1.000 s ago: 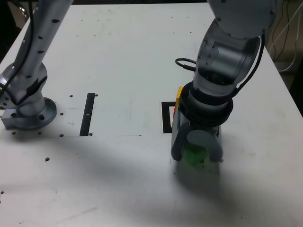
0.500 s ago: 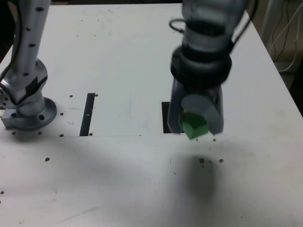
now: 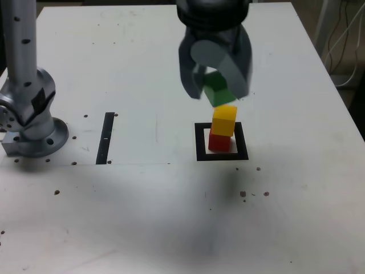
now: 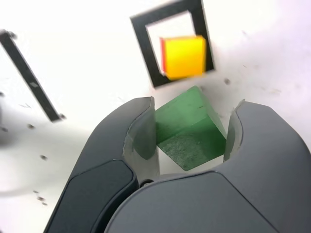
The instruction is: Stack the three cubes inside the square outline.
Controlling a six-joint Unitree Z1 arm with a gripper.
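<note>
The hand (image 3: pixel 215 77) is clamped on the green cube (image 3: pixel 217 91), which sits tilted between its two jaws, one corner pointing downward; the wrist view shows the same grip, with the green block (image 4: pixel 190 131) wedged between the inner faces and part of it jutting out past the fingertips. The hand hangs in the air, clear of the tabletop (image 3: pixel 142 57).

Just below the hand, and slightly toward the exterior view's right of it, stands the yellow cube (image 3: pixel 224 120), resting on the red cube (image 3: pixel 219 141). That pair sits within the square outline (image 3: pixel 201 142), the red one on its white centre. The green cube's lowest corner is very near the yellow top, but the exterior view does not settle whether they touch.

So two of the three blocks are already stacked in place, and the third is in the grip above them. What is left, as I judge it, is to centre the green cube over the yellow one, level it so a flat face meets the top, set it down and let go. The tilt is the main risk: a corner-first landing could slide off or nudge the stack.
</note>
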